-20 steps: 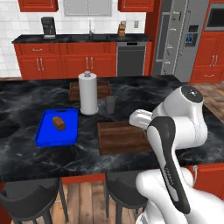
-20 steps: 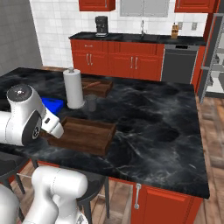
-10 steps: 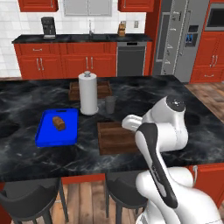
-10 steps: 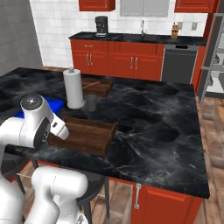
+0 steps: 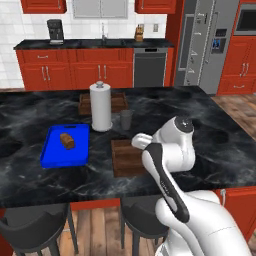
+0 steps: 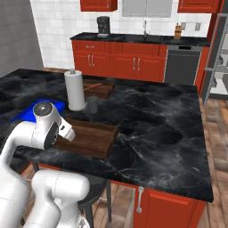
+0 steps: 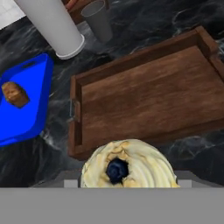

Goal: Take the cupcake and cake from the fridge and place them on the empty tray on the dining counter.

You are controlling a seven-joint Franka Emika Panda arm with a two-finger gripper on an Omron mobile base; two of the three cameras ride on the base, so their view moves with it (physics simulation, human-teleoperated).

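Note:
The cupcake, cream-topped with a dark centre, sits right at the hand camera, held in my gripper, which is shut on it. It hangs just above the near rim of the empty wooden tray, whose floor is bare. In the left base view the tray lies on the black marble dining counter, with my hand over its right edge. The fridge stands at the back right, doors open. The cake is out of view.
A blue tray holding a brown loaf block lies left of the wooden tray. Behind it stand a paper towel roll, a grey cup and another wooden tray. Dark stools line the near edge.
The arm has swung down and leftwards, carrying the cupcake from the counter's right side to the wooden tray's edge. The base has not moved.

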